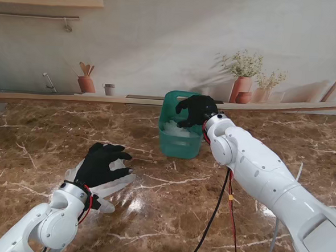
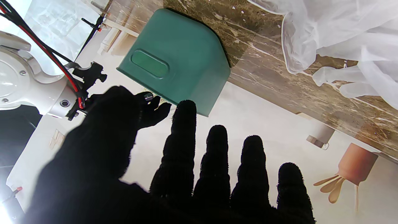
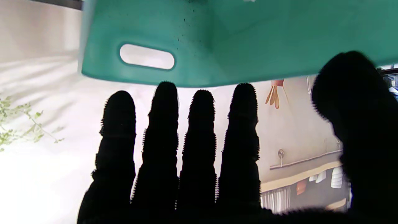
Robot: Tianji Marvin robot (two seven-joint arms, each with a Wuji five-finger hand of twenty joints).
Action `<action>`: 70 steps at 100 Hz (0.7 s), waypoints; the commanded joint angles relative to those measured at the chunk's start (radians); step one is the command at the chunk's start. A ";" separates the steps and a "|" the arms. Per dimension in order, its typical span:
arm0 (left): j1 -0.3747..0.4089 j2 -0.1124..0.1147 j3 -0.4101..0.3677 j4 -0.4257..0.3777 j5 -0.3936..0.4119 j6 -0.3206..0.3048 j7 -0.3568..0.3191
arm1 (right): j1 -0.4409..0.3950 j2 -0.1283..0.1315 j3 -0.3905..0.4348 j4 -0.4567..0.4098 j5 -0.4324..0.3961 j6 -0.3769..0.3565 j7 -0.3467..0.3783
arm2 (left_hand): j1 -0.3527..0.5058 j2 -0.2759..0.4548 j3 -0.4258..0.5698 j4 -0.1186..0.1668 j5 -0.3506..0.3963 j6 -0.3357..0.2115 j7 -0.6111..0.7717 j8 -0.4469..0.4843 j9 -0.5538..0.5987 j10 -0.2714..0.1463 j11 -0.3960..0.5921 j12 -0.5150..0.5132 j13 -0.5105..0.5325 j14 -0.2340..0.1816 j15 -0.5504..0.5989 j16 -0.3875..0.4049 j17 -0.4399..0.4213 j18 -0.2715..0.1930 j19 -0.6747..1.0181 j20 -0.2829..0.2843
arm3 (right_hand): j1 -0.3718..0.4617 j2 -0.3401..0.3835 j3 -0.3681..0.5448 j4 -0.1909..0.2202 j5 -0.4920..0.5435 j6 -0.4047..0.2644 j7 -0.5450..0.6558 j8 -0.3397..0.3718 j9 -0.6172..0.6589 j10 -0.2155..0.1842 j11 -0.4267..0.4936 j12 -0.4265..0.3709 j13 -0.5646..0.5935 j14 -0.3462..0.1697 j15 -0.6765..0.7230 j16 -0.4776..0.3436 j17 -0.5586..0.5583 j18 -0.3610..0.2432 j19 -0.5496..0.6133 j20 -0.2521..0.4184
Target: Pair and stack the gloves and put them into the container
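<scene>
Nearest me, the left robot hand (image 1: 100,163) hovers, fingers spread, above the clear gloves (image 1: 114,181) near the desk's (image 1: 168,217) near left corner. It stays clear of them rather than gripping; nothing is closed in its fingers. Those gloves fan out sideways under the palm. Farther off, toward the desk's far edge, the right robot hand (image 1: 196,109) hovers over the green container (image 1: 175,141), fingers apart and empty, something pale already inside. The container lies ahead and right of the gloves, so I'd judge the left hand nearer for the carry.
</scene>
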State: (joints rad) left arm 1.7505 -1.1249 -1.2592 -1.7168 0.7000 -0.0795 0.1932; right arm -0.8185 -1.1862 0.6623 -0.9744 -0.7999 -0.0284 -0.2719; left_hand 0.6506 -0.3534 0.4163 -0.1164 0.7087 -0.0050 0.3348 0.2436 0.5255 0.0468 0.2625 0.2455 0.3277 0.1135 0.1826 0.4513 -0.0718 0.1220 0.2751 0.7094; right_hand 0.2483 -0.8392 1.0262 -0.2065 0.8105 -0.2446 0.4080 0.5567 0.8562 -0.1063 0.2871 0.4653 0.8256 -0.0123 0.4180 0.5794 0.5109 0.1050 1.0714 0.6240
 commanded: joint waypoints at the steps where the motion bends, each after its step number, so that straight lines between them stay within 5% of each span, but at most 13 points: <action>1: 0.002 0.001 0.003 0.002 0.001 -0.003 0.002 | -0.022 0.018 0.019 -0.040 -0.013 0.002 0.020 | 0.021 0.035 -0.026 0.033 0.010 -0.027 0.009 0.009 -0.011 -0.002 -0.023 -0.008 -0.035 -0.040 -0.028 -0.007 -0.022 -0.006 -0.044 0.020 | -0.058 0.019 -0.016 0.044 -0.037 0.016 -0.024 -0.023 -0.027 -0.001 -0.023 -0.018 -0.028 -0.002 -0.008 -0.019 -0.020 0.006 -0.028 0.031; 27: -0.005 0.001 -0.002 0.008 -0.002 -0.007 0.001 | -0.197 0.077 0.214 -0.272 -0.121 0.002 0.112 | 0.023 0.033 -0.027 0.034 0.004 -0.021 0.005 0.008 -0.011 -0.001 -0.022 -0.007 -0.035 -0.038 -0.027 -0.006 -0.012 -0.002 -0.030 0.034 | -0.049 0.153 -0.139 0.078 -0.141 0.042 -0.116 -0.102 -0.085 0.005 -0.117 -0.134 -0.074 -0.011 -0.191 -0.170 -0.083 -0.030 -0.227 -0.063; 37: -0.012 0.001 -0.002 0.012 -0.005 -0.017 -0.003 | -0.300 0.092 0.308 -0.367 -0.151 -0.014 0.136 | 0.023 0.032 -0.026 0.034 -0.001 -0.018 0.000 0.006 -0.012 -0.002 -0.020 -0.006 -0.035 -0.036 -0.025 -0.004 0.000 -0.006 0.000 0.044 | -0.020 0.289 -0.337 0.140 -0.162 0.051 -0.128 -0.119 -0.104 0.007 -0.134 -0.175 -0.100 -0.021 -0.232 -0.227 -0.101 -0.050 -0.269 -0.111; 43: -0.018 0.002 -0.002 0.015 -0.006 -0.023 -0.006 | -0.368 0.100 0.363 -0.422 -0.170 -0.023 0.146 | 0.023 0.031 -0.024 0.034 -0.003 -0.013 -0.002 0.004 -0.014 -0.002 -0.019 -0.006 -0.034 -0.035 -0.023 -0.003 0.006 -0.012 0.016 0.045 | -0.101 0.242 -0.259 0.171 -0.174 0.056 -0.135 -0.124 -0.118 0.009 -0.141 -0.189 -0.116 -0.030 -0.251 -0.255 -0.110 -0.063 -0.289 -0.132; 59: -0.038 0.003 0.003 0.026 -0.016 -0.039 -0.020 | -0.554 0.106 0.484 -0.533 -0.201 -0.037 0.113 | 0.022 0.027 -0.017 0.033 -0.013 -0.007 -0.011 -0.002 -0.020 -0.003 -0.015 -0.007 -0.032 -0.035 -0.020 -0.003 0.017 -0.038 0.044 0.020 | -0.114 0.241 -0.238 0.171 -0.181 0.066 -0.140 -0.127 -0.125 0.015 -0.144 -0.195 -0.132 -0.037 -0.265 -0.273 -0.122 -0.073 -0.309 -0.148; 62: -0.043 0.004 0.004 0.029 -0.019 -0.040 -0.025 | -0.588 0.105 0.502 -0.549 -0.202 -0.038 0.100 | 0.020 0.028 -0.012 0.031 -0.012 -0.007 -0.015 -0.011 -0.023 -0.003 -0.011 -0.012 -0.034 -0.036 -0.018 -0.005 0.013 -0.042 0.078 -0.048 | -0.113 0.241 -0.237 0.170 -0.181 0.066 -0.140 -0.127 -0.126 0.016 -0.145 -0.196 -0.133 -0.036 -0.266 -0.275 -0.123 -0.074 -0.311 -0.150; 70: -0.057 0.005 0.009 0.037 -0.028 -0.043 -0.039 | -0.677 0.102 0.545 -0.596 -0.204 -0.034 0.066 | 0.021 0.027 -0.010 0.031 -0.027 -0.002 -0.021 -0.014 -0.026 -0.003 -0.011 -0.013 -0.035 -0.035 -0.017 -0.005 0.013 -0.046 0.088 -0.060 | -0.113 0.242 -0.237 0.169 -0.179 0.070 -0.139 -0.127 -0.122 0.018 -0.142 -0.197 -0.131 -0.035 -0.264 -0.279 -0.124 -0.070 -0.315 -0.154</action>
State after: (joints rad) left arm 1.7075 -1.1230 -1.2571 -1.6894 0.6796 -0.1195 0.1680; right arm -1.4043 -1.0876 1.1856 -1.5519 -1.0088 -0.0704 -0.2053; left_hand 0.6506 -0.3534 0.4074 -0.1162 0.7086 -0.0050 0.3333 0.2445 0.5255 0.0468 0.2621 0.2454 0.3277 0.1134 0.1826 0.4512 -0.0588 0.1118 0.3351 0.6724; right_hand 0.1608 -0.5899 0.7735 -0.0692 0.6652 -0.1891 0.2867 0.4460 0.7546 -0.0990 0.1594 0.2909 0.7250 -0.0361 0.1674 0.3383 0.4009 0.0575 0.7819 0.4968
